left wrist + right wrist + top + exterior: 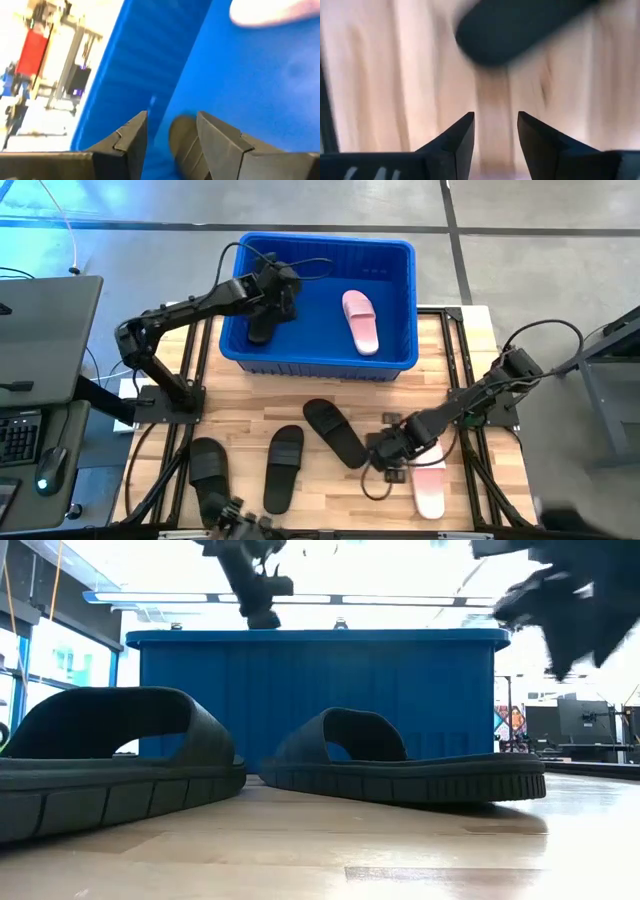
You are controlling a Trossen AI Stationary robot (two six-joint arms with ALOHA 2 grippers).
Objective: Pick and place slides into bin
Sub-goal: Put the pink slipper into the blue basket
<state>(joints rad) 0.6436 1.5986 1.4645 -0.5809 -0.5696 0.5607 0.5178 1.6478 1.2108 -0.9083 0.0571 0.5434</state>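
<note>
The blue bin [318, 358] stands at the table's far side. Inside it a pink slide [360, 320] and a black slide [260, 332] lie on the floor. My left gripper [266, 310] hangs open over the black slide [182, 145], whose end shows between the fingertips; in the low view the gripper [262, 610] is above the bin's rim. My right gripper [380, 450] is open, low over the table, just right of a slanting black slide [335, 432], which shows ahead of its fingers [520, 30]. Two more black slides [208, 465] [283, 465] and a pink slide [430, 490] lie on the table.
A desk with a keyboard and mouse [40, 430] stands left of the table. Cables run along the bin's far left corner [290, 265]. Bare wood shows between the bin's near wall and the slides [250, 400]. The two black slides fill the low view's foreground [100, 760] [400, 765].
</note>
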